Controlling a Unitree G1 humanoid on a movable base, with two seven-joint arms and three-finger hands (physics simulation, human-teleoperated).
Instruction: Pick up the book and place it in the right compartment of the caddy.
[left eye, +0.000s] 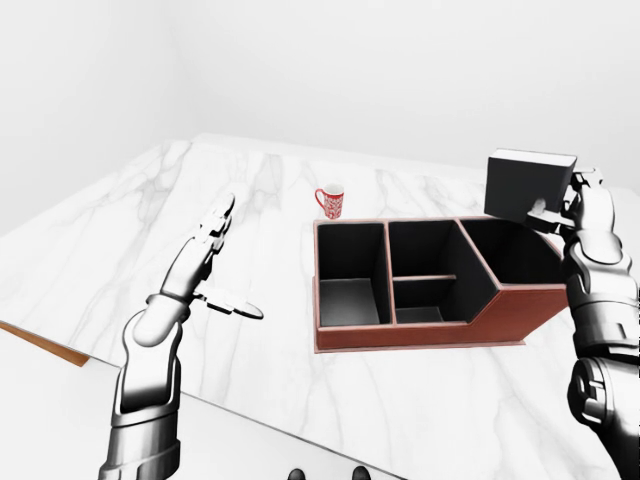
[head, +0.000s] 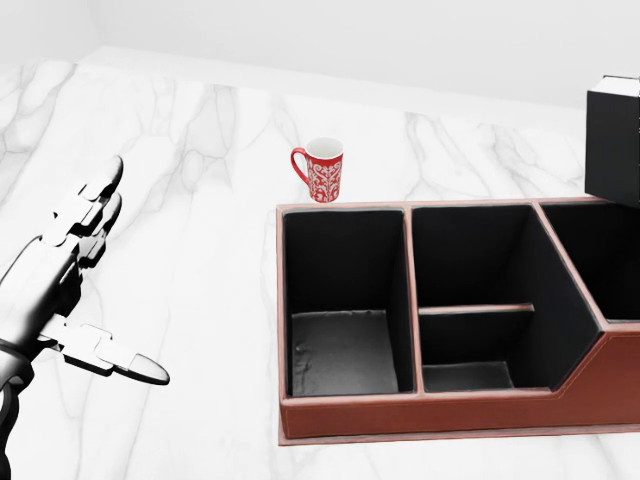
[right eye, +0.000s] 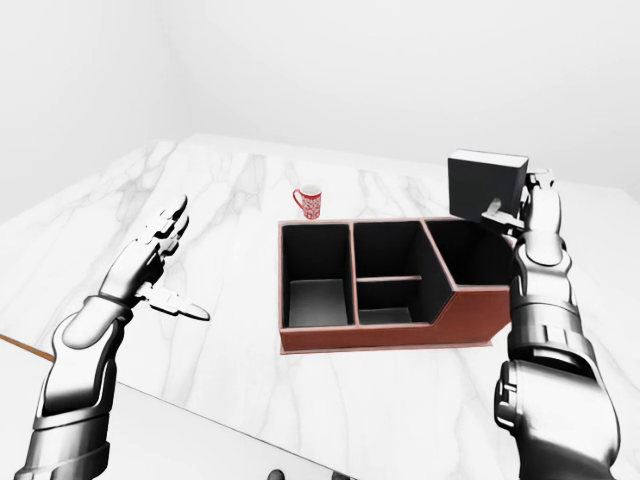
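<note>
Your black hardcover book with white page edges (left eye: 529, 184) is held upright in the air, page edges facing up, long axis roughly level, above the right compartment of the reddish-brown leather caddy with black lining (left eye: 420, 338). Your right hand (left eye: 583, 213) is at the book's 3 o'clock, fingers clasped on its right edge. All three compartments look empty; nothing lies between book and opening. A red-and-white patterned mug (head: 320, 170) stands at the caddy's 11 o'clock, just beside its top rim, on the white marble table (left eye: 120, 220). Your left hand (right eye: 150, 258) hovers well apart at 9 o'clock, fingers spread, holding nothing.
</note>
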